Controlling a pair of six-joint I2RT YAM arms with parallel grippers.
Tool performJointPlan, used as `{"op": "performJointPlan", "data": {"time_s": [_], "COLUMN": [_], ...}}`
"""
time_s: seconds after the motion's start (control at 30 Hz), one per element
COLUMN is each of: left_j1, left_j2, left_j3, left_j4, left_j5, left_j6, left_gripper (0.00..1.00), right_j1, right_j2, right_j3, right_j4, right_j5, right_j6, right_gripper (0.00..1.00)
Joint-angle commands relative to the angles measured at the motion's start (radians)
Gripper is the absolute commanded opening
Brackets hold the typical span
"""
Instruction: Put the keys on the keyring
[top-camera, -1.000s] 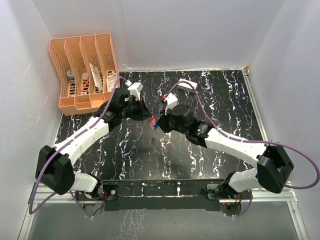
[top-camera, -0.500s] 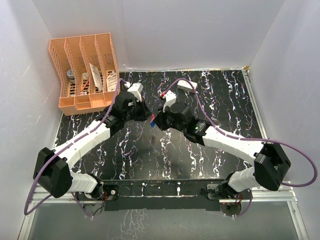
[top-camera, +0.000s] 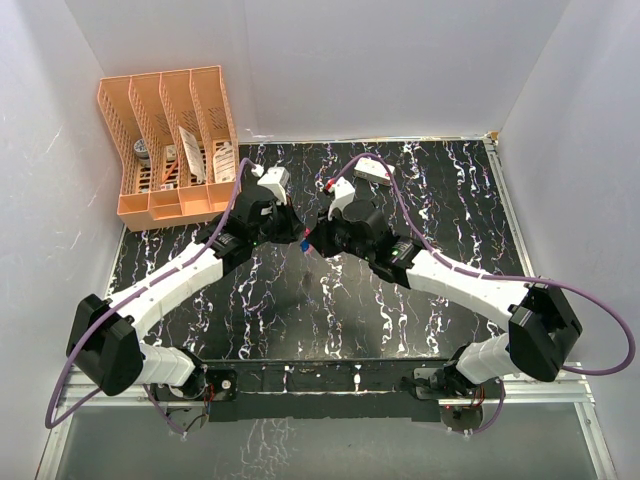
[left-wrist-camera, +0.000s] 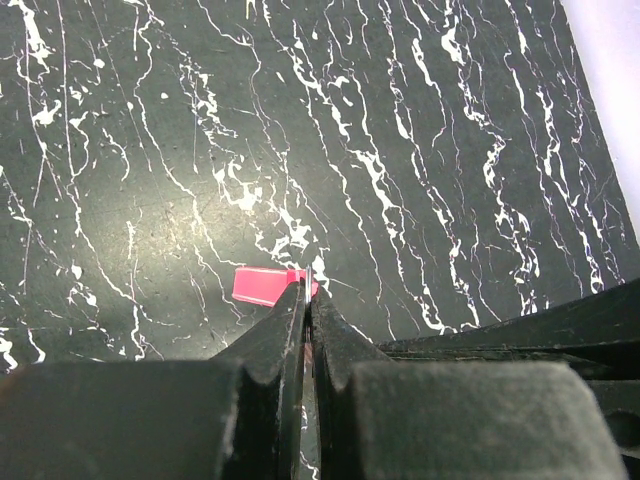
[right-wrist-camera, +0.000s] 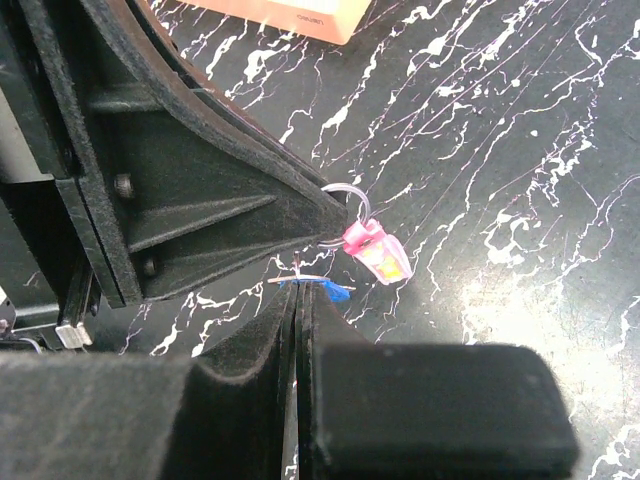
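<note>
Both grippers meet above the middle of the black marbled table. My left gripper (top-camera: 298, 236) is shut on the thin wire keyring (right-wrist-camera: 347, 204), seen edge-on between its tips (left-wrist-camera: 309, 291). The pink key (right-wrist-camera: 376, 251) hangs from that ring and shows beyond the left fingers as a pink slab (left-wrist-camera: 266, 285). My right gripper (right-wrist-camera: 300, 296) is shut on the blue-headed key (right-wrist-camera: 322, 289), whose pale thin end lies crosswise just below the ring and the left fingertip (right-wrist-camera: 300, 215). In the top view the blue key (top-camera: 306, 245) sits right between the two grippers.
An orange slotted file organiser (top-camera: 170, 140) holding small items stands at the back left. A white rectangular box (top-camera: 373, 171) lies at the back of the table behind the right arm. White walls close in the table on three sides.
My right gripper has moved slightly toward the back and closer to the left one, so the blue key now sits right against the ring and pink key. Both stayed shut.
</note>
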Motion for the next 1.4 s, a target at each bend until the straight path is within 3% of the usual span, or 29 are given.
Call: {"op": "performJointPlan", "data": {"time_s": [0.0,1.37], "left_j1": [-0.004,-0.025], "left_j2": [-0.053,-0.067], "left_j3": [0.0,-0.025], "left_j4": [0.018,0.026], "left_j5": [-0.016,0.011], "left_j6": [0.011,0.032], "left_gripper": [0.0,0.0], "right_j1": [-0.012,-0.044], "right_j2": [-0.004,0.008], "right_j3": [0.056,0.061], "right_j4": [0.058,0.063], "right_j5": [-0.013,-0.045], "right_j6": [0.009,0.013], "right_gripper": [0.0,0.0]}}
